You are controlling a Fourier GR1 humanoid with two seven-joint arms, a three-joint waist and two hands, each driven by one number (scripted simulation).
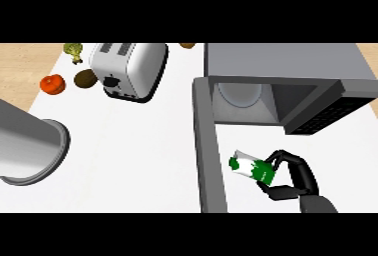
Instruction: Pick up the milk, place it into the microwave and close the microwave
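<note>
White counter (133, 150): right hand (299, 177) fingers curled round milk (251, 167) before open microwave (280, 85).

White-and-green milk carton (251, 168) tilted before the open microwave (284, 75) (door (209, 150) swung wide)

The tabletop (148, 145) looks smooth, matt and white, with pale wood grain showing past its far left edge. The toaster (127, 70) has a shiny, brushed-metal body with black plastic trim at its near end. The large pot (29, 145) at the left edge looks like dull grey metal with a brighter rim. The microwave (284, 62) has a matt grey casing, and its open door (209, 150) shares that flat finish. The milk (252, 169) carton looks like printed white and green card. The right hand (295, 177) is glossy black plastic.
</note>
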